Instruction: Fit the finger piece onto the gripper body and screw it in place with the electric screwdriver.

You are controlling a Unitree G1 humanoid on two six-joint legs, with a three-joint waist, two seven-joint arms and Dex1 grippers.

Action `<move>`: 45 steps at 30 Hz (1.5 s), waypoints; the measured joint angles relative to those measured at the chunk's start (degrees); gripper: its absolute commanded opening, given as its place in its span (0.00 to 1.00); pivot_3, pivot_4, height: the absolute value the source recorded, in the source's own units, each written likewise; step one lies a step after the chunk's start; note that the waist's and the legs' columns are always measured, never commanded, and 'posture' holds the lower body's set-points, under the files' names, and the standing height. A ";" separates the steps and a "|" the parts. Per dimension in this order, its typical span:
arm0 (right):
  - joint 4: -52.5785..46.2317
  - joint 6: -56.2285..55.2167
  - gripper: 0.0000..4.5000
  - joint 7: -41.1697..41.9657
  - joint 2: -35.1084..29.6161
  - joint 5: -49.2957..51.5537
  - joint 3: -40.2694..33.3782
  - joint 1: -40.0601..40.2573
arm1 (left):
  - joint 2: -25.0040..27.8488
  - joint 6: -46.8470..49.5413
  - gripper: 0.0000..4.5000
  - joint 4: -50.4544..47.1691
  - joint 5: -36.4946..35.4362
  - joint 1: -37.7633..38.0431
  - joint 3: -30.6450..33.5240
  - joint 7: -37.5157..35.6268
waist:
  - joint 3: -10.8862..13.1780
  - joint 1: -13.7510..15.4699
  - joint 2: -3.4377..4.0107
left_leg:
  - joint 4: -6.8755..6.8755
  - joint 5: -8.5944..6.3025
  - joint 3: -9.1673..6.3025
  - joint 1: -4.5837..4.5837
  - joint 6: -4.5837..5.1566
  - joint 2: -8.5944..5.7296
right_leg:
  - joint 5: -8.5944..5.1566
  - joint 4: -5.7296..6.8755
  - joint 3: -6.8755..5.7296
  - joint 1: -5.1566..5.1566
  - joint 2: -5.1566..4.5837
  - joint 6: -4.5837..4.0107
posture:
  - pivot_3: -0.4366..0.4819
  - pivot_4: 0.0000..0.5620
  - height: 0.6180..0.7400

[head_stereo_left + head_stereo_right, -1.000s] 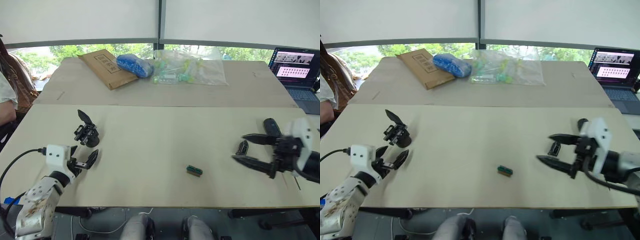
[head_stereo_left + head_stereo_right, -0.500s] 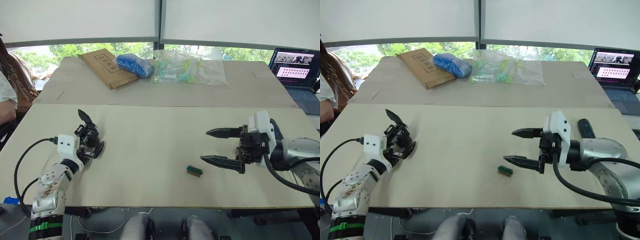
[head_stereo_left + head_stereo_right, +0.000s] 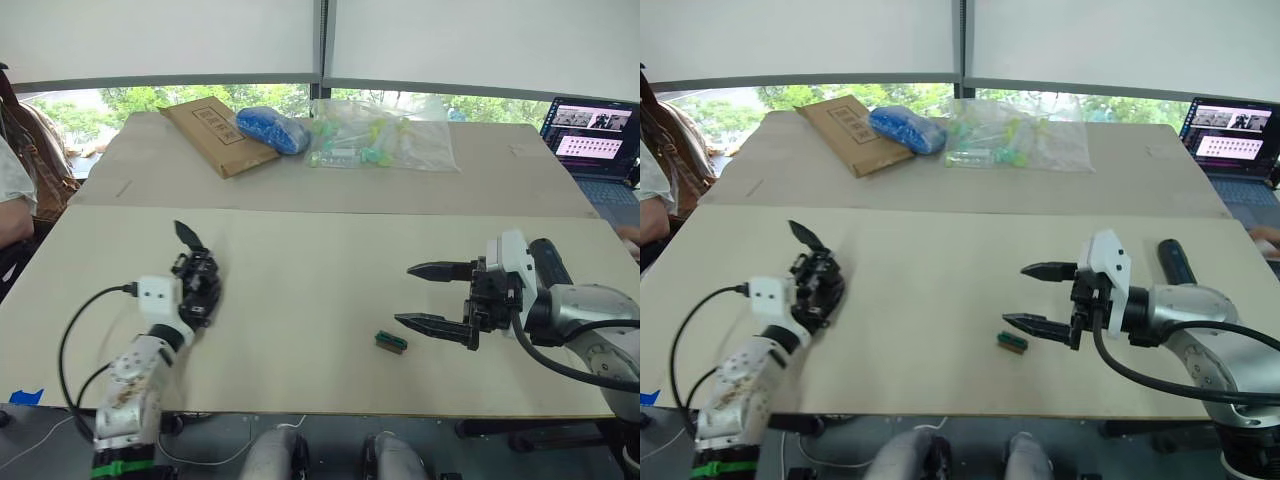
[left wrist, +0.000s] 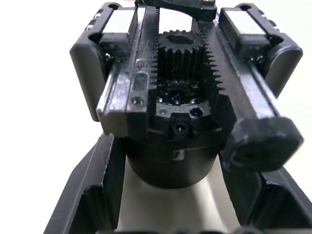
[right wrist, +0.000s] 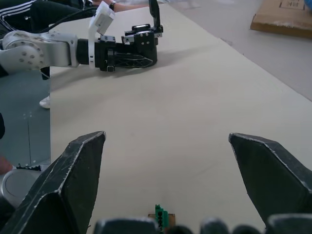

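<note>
While left gripper (image 3: 203,297) clamps gripper body (image 3: 198,277), right gripper (image 3: 434,297) hovers wide open.

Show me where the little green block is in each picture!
Left eye view: the little green block lies on the near table, just off the right tool's lower fingertip.
Right eye view: same spot.
Left wrist view: not in it.
Right wrist view: low in the middle, between the two black fingers.
Shared landmark: the right tool's fingers.

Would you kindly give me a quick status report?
Left gripper shut on gripper body. Right gripper open above table, near small green block.
</note>
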 measured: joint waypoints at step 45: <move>0.67 -2.89 1.00 -1.71 3.72 -5.28 5.65 0.13 | 16.59 -19.37 0.99 36.35 1.13 -21.46 -9.73 -41.76 | -0.18 -0.65 0.30 | -0.05 0.04 0.07 0.07 -0.11 0.03 | -0.12 0.18 -0.07 -0.09 0.18 -0.18 | 0.48 0.27 0.93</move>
